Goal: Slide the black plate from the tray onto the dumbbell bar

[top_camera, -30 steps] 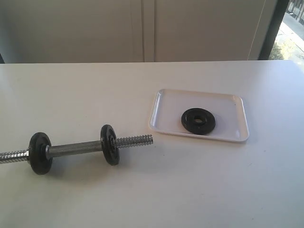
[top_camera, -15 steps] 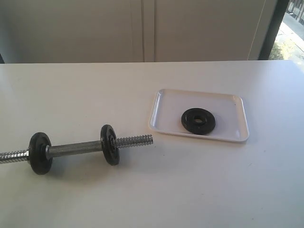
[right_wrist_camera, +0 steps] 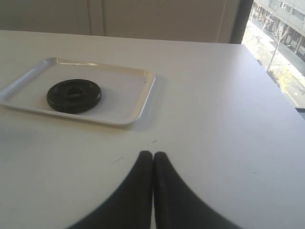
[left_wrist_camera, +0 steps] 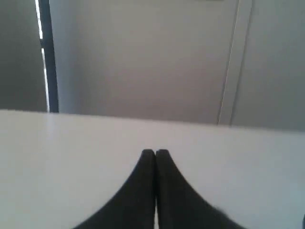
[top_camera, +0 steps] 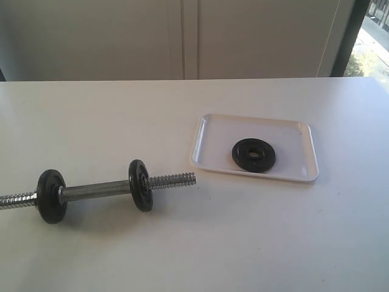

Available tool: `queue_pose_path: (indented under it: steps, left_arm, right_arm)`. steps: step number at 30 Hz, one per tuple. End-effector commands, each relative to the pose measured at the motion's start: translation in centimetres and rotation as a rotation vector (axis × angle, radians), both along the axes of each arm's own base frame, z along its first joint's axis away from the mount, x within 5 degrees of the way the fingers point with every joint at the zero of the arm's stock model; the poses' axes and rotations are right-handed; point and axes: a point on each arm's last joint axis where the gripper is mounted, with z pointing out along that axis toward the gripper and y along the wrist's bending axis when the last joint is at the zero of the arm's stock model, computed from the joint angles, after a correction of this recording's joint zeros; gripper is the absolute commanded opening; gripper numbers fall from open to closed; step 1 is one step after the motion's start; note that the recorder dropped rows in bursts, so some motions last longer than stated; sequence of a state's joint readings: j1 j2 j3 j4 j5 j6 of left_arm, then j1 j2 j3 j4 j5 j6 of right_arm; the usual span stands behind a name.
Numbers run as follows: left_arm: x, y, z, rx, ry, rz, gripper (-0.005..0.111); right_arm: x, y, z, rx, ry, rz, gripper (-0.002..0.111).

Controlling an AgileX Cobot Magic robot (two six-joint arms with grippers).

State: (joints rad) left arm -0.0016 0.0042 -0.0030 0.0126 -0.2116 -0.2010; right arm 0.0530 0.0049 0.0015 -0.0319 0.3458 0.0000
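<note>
The black plate (top_camera: 253, 155) lies flat in the white tray (top_camera: 213, 131) at the table's middle right; the right wrist view shows the same black plate (right_wrist_camera: 74, 95) in the tray (right_wrist_camera: 128, 102). The dumbbell bar (top_camera: 94, 191) rests on the table at the left, carrying two black discs, its threaded end pointing toward the tray. Neither arm shows in the exterior view. My left gripper (left_wrist_camera: 155, 152) is shut over bare table, with nothing held. Some way from the tray, my right gripper (right_wrist_camera: 153, 155) is shut and empty.
The white table (top_camera: 243, 243) ends at a pale wall with a vertical seam (top_camera: 189, 39). A window (right_wrist_camera: 279, 43) lies beyond the table's right edge.
</note>
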Motion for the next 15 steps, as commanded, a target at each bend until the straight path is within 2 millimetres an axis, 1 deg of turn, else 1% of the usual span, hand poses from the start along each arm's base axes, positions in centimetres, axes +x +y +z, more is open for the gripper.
queue_pose_path:
  steps: [1,4,5,7,10,12,14,15]
  left_arm:
    - [-0.7,0.2,2.7,-0.157,-0.321,-0.016,0.000]
    - [-1.4,0.3,4.1,-0.145,-0.493,-0.014,0.000]
    - [-1.5,0.4,4.3,-0.157,-0.512,-0.008,0.000]
    - [-1.7,0.5,5.8,-0.171,-0.529,-0.003,0.000]
    - [-1.6,0.4,8.2,-0.169,-0.508,-0.008,0.000]
    - [-1.0,0.3,9.6,-0.144,-0.452,-0.007,0.000]
    - [-0.3,0.2,11.0,-0.074,-0.401,0.004,0.000]
    - [0.4,0.1,11.6,-0.020,-0.355,0.011,0.000]
  right_arm:
    - [0.0,0.0,0.2,-0.001,-0.016,-0.002,0.000]
    - [0.0,0.0,0.2,-0.001,-0.016,-0.002,0.000]
    - [0.0,0.0,0.2,-0.001,-0.016,-0.002,0.000]
    - [0.0,0.0,0.2,-0.001,-0.016,-0.002,0.000]
    - [0.0,0.0,0.2,-0.001,-0.016,-0.002,0.000]
    - [0.0,0.0,0.2,-0.001,-0.016,-0.002,0.000]
    - [0.0,0.0,0.2,-0.001,-0.016,-0.002,0.000]
    - [0.0,0.0,0.2,-0.001,-0.016,-0.002,0.000]
